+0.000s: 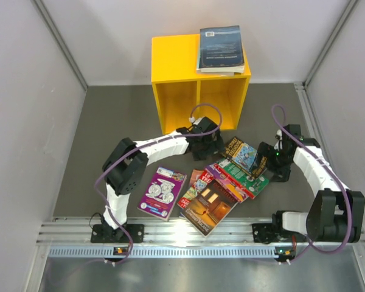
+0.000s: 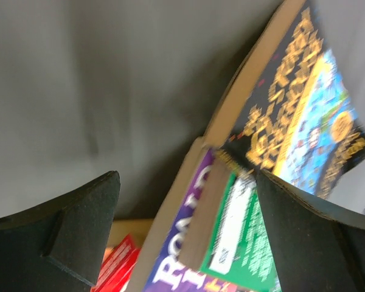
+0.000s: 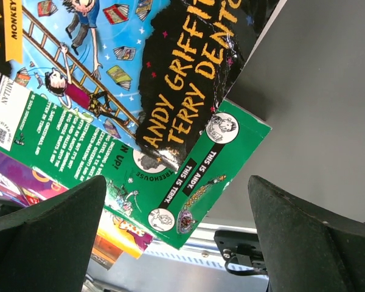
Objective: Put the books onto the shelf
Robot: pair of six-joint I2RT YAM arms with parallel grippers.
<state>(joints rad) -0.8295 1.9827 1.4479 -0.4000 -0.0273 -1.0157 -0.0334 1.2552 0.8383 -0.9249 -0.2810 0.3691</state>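
Colourful books point(image 1: 222, 182) are spread in a messy pile on the grey mat point(image 1: 109, 121), in front of the yellow shelf point(image 1: 173, 58). A purple book point(image 1: 162, 192) is laid just beside the pile, on its left. A dark blue book point(image 1: 221, 47) is set flat on the right side of the shelf's top. The left gripper point(image 1: 210, 145) is held over the far edge of the pile, with its fingers spread wide and nothing gripped. The right gripper point(image 1: 266, 159) is held over the black book point(image 1: 240, 151) and the green book point(image 1: 250, 177), also spread wide, with nothing gripped.
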